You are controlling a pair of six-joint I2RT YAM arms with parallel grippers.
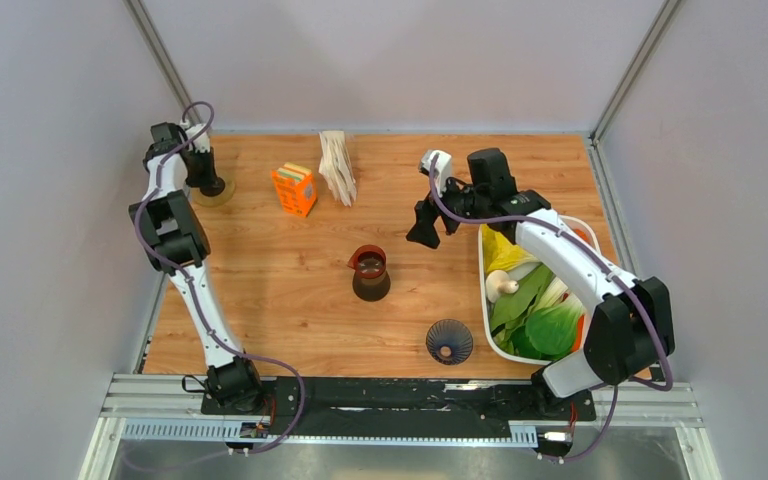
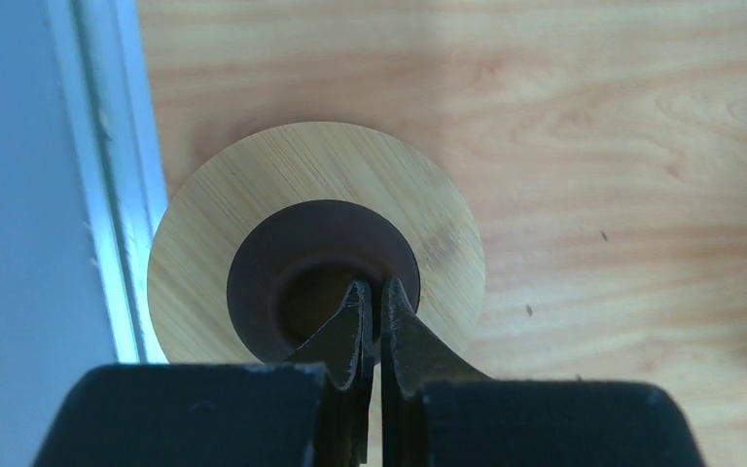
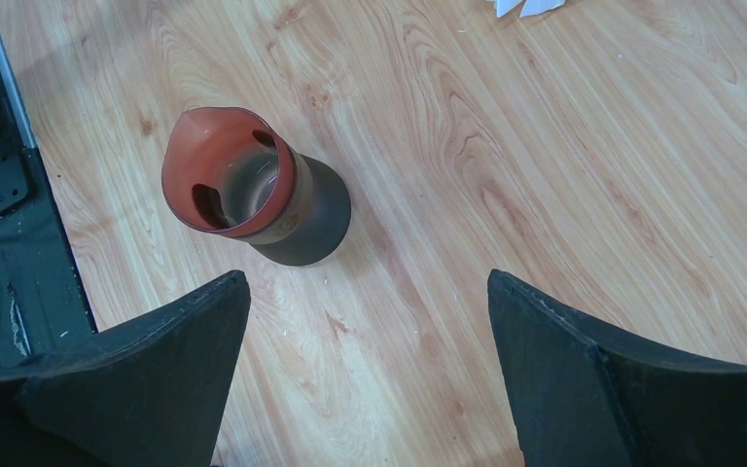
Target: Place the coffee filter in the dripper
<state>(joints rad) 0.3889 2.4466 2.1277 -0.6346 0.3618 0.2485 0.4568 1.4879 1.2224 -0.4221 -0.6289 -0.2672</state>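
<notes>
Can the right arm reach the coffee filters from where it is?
Probably yes. The right gripper is open and empty, and only bare table lies between it and the coffee filters; the brown pot sits off that line.

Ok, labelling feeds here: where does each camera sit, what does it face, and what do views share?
Top external: above and behind the arms, looking down at the table; both show.
Left wrist: on that wrist, facing down at a wooden disc; left gripper shut.
Right wrist: on that wrist, facing down at the brown pot; right gripper open.
Shared: the brown pot, in top and right wrist.
</notes>
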